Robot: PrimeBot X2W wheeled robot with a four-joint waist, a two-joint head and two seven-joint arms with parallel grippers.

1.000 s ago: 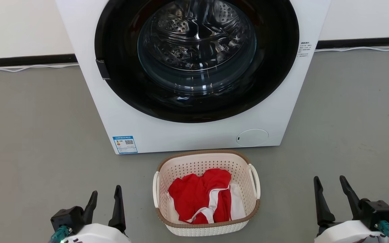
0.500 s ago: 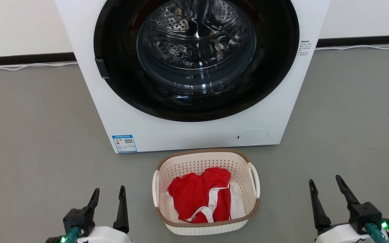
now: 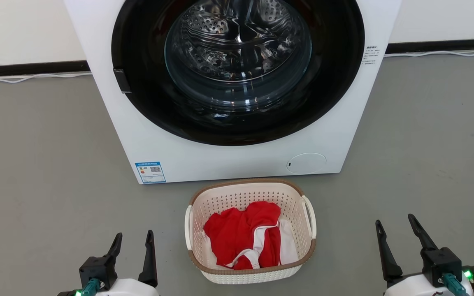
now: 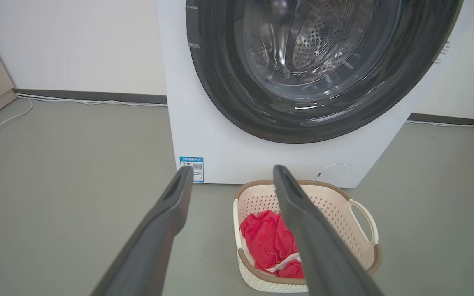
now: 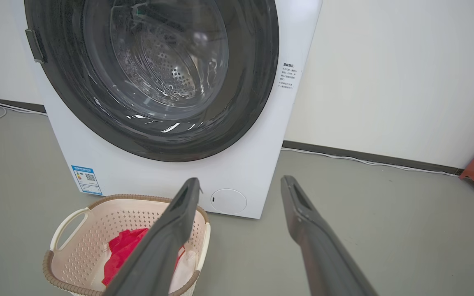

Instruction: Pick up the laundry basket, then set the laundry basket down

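Head view: cream perforated plastic laundry basket (image 3: 241, 199), rounded-rectangular with a brown woven-look rim, on the smooth grey floor (image 3: 35, 164) just before the glossy white washing machine (image 3: 220, 164); crumpled red-and-white garment (image 3: 237, 238) inside.
Left wrist view: left gripper (image 4: 233, 168) — dark tapered fingers spread, empty.
Right wrist view: right gripper (image 5: 240, 179) — likewise parted, holding nothing.

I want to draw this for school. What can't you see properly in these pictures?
- Head view: the laundry basket's floor, covered by the red and white clothes.
- Head view: the washing machine's top, cut off by the upper edge.
- Head view: the blue label's print, too small to read.
- Left wrist view: part of the basket, behind one of the left fingers.
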